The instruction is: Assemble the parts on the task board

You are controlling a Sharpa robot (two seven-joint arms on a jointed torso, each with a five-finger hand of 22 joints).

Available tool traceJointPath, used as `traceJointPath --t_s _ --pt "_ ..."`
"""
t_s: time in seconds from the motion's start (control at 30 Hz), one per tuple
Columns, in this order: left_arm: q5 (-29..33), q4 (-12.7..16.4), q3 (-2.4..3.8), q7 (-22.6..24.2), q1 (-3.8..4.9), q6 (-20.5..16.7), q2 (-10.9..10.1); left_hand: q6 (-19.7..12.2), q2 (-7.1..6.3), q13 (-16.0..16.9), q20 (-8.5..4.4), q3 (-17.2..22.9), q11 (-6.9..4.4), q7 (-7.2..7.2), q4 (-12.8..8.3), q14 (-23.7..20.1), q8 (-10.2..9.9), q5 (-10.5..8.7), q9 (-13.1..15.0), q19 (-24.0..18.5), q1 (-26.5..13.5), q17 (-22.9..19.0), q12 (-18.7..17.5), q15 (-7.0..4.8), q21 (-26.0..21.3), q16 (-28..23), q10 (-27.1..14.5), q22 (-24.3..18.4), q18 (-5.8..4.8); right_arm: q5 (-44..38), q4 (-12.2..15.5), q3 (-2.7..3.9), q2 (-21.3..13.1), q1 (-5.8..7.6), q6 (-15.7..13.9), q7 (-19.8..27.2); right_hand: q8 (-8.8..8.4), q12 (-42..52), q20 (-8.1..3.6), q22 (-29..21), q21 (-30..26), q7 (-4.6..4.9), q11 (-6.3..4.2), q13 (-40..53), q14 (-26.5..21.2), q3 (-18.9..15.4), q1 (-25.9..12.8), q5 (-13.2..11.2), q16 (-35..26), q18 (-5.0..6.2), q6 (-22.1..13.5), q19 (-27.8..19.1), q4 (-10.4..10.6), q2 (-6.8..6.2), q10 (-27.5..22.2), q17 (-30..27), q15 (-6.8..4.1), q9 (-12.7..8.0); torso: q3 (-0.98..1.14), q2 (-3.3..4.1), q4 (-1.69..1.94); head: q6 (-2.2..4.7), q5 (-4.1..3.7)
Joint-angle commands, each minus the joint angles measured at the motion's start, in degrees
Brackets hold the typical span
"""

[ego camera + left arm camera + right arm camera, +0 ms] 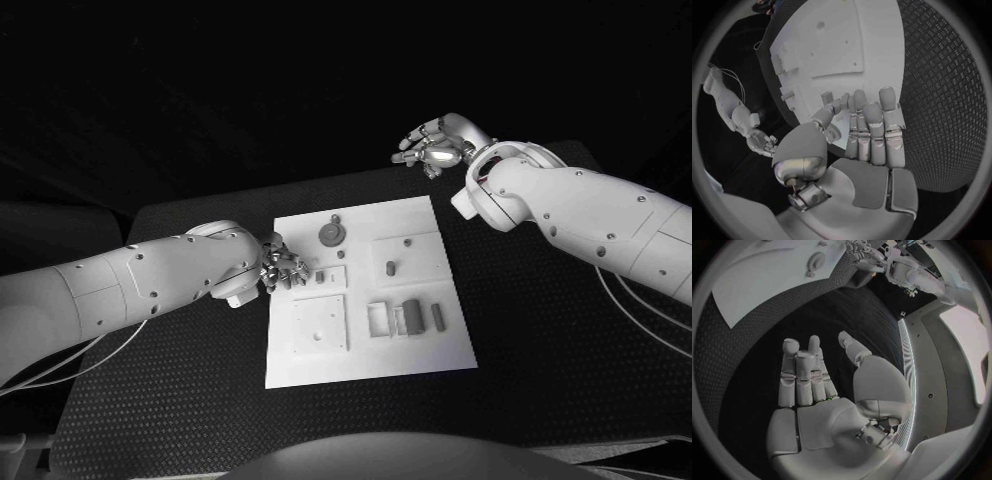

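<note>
The white task board [364,366] lies mid-table. On it are a round grey disc [332,235], a small grey piece [391,267] in a square recess, and upright grey parts [413,315] at the near right. My left hand [283,265] hovers at the board's left edge with its fingers bent and nothing in them; the left wrist view shows that hand [864,135] over the board [836,45] rim. My right hand [433,146] is raised beyond the board's far right corner and holds nothing. In the right wrist view its fingers [801,375] are spread over the dark floor beyond the table's edge.
A raised square plate [320,325] sits on the board's near left. Black textured mat [555,335] surrounds the board on all sides. The right wrist view shows the board [754,285] with the disc [815,262] far off.
</note>
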Motion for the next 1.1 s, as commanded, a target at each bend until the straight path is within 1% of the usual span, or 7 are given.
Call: traceJointPath --t_s 0.03,0.6,0.63,0.67,0.77,0.97,1.1 --pt "0.4 0.0 -0.04 -0.2 -0.05 -0.2 0.0 0.0 -0.16 -0.1 -0.10 -0.6 0.13 0.15 0.0 -0.3 -0.2 -0.37 0.0 -0.1 -0.5 -0.1 0.3 -0.05 0.1 0.3 -0.1 1.1 -0.36 0.0 0.0 0.03 0.0 -0.02 0.7 0.2 -0.20 -0.3 -0.50 1.1 -0.3 0.45 0.07 -0.1 -0.4 0.0 -0.5 0.1 -0.1 1.28 0.1 0.0 0.4 -0.06 0.3 -0.1 -0.01 0.1 -0.01 0.00 0.00 -0.03 -0.03" --pt "0.4 0.0 -0.04 -0.4 -0.05 1.3 -0.1 0.1 -1.03 -0.1 -0.17 -4.4 0.05 0.06 -1.1 -0.5 -0.4 -1.07 0.5 -0.2 -2.9 -0.5 0.4 -0.10 0.1 1.0 -0.1 1.1 -0.26 0.0 0.0 0.03 0.1 -0.03 0.8 0.2 -0.21 -0.4 -0.50 1.1 -0.3 0.45 0.07 0.0 -0.4 0.0 -0.6 0.1 -0.1 1.28 0.1 0.0 0.4 -0.06 0.3 -0.1 -0.01 0.1 -0.01 0.00 0.01 -0.22 -0.10" --pt "0.4 0.0 -0.04 -0.4 -0.05 1.2 -0.1 0.1 -1.01 -0.1 -0.18 -4.9 0.01 0.04 -1.2 -0.6 -0.4 -1.53 0.6 -0.2 -3.0 -0.6 0.4 -0.12 0.1 1.1 -0.1 1.1 -0.24 0.0 0.0 0.03 0.1 -0.03 0.8 0.2 -0.21 -0.4 -0.50 1.1 -0.3 0.45 0.07 0.0 -0.4 0.0 -0.6 0.1 -0.1 1.28 0.1 0.0 0.4 -0.06 0.3 -0.1 -0.01 0.1 -0.01 0.00 0.01 -0.22 -0.10" --pt "0.4 0.1 -0.04 -0.4 -0.05 1.2 -0.1 0.1 -0.95 -0.1 -0.22 -5.4 -0.02 -0.02 -1.3 -0.6 -0.5 -4.01 0.7 -0.2 -2.9 -0.7 0.4 -0.17 0.1 1.2 -0.2 1.1 -0.17 0.0 0.0 0.03 0.1 -0.03 0.8 0.2 -0.21 -0.4 -0.50 1.1 -0.3 0.45 0.07 0.0 -0.4 0.0 -0.6 0.1 -0.1 1.28 0.1 0.0 0.4 -0.06 0.3 -0.1 -0.01 0.1 -0.01 0.00 0.01 -0.22 -0.10" --pt "0.5 0.1 -0.04 -0.2 -0.06 1.1 -0.2 0.2 -1.11 -0.1 -0.22 -5.8 -0.02 -0.02 -1.3 -0.6 -0.5 -4.80 0.7 -0.2 -3.0 -0.8 0.5 -0.20 0.0 1.3 -0.1 1.1 -0.16 0.0 0.0 0.03 0.1 -0.03 0.8 0.2 -0.22 -0.4 -0.50 1.1 -0.3 0.45 0.07 0.0 -0.4 0.0 -0.6 0.1 -0.1 1.28 0.1 0.0 0.4 -0.06 0.3 -0.1 -0.01 0.1 0.01 -0.02 -0.02 -0.27 -0.07" --pt "1.1 -0.1 -0.04 -0.1 -0.06 0.9 -0.2 0.3 -1.49 -0.1 -0.27 -6.7 -0.09 -0.10 -1.0 -0.7 -0.7 -8.87 0.9 -0.2 -3.7 -1.1 0.5 -0.25 -0.2 1.5 -0.1 1.0 -0.10 0.0 -0.1 0.03 0.1 -0.04 0.9 0.2 -0.22 -0.4 -0.50 1.1 -0.3 0.45 0.07 0.0 -0.4 0.0 -0.6 0.1 -0.1 1.28 0.1 0.0 0.5 -0.06 0.3 -0.1 -0.01 0.1 0.00 0.01 -0.01 -0.27 -0.11" --pt "1.2 -0.2 -0.04 -0.2 -0.06 0.6 -0.3 0.4 -1.92 -0.2 -0.32 -7.2 -0.17 -0.15 -0.8 -0.8 -1.0 -13.80 1.1 -0.2 -4.8 -1.5 0.5 -0.28 -0.4 1.7 -0.1 0.9 -0.03 0.0 -0.1 0.03 0.0 -0.04 0.8 0.2 -0.22 -0.4 -0.49 1.1 -0.3 0.45 0.07 0.0 -0.4 0.0 -0.6 0.1 -0.1 1.28 0.1 0.0 0.5 -0.06 0.3 -0.1 -0.01 0.1 0.00 0.00 0.00 -0.35 -0.08"
